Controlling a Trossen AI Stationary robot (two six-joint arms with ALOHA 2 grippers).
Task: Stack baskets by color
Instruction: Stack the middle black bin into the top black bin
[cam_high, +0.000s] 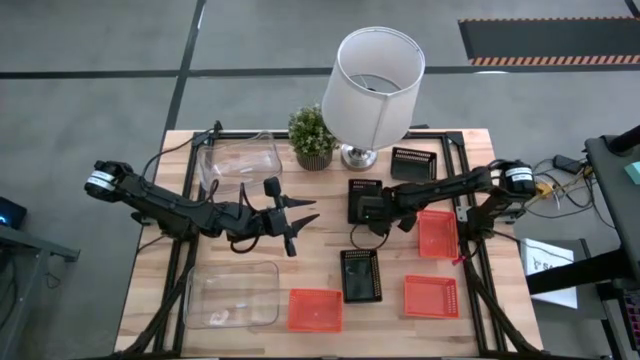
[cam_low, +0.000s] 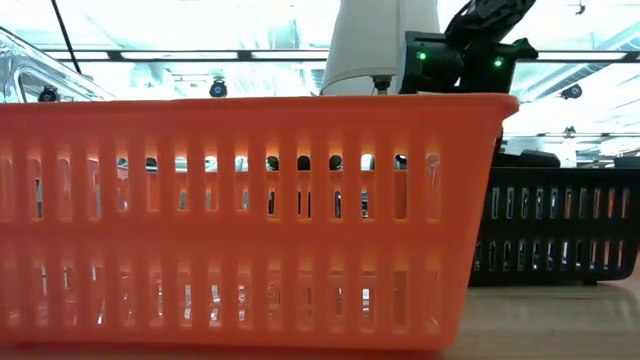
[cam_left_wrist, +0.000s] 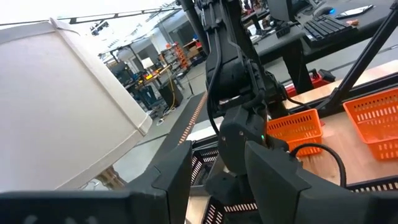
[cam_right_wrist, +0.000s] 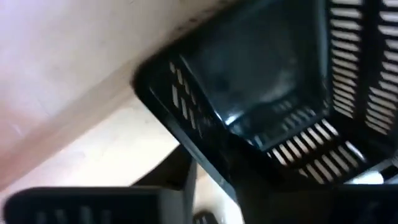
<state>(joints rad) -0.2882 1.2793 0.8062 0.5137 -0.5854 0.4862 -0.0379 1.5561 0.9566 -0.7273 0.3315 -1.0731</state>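
We see two slim, dark, matte arms, each with a silver ring at one joint. The left pincer (cam_high: 300, 222) ends in two black, pointed, tapering fingers. Black cables loop along the links, and small green lights glow on the right arm's wrist housing.

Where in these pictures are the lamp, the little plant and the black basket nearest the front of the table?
lamp (cam_high: 373, 85): high view, on the side of its white shade.
plant (cam_high: 311, 130): high view, on its green leaves.
black basket (cam_high: 360, 275): high view, on its inside floor.
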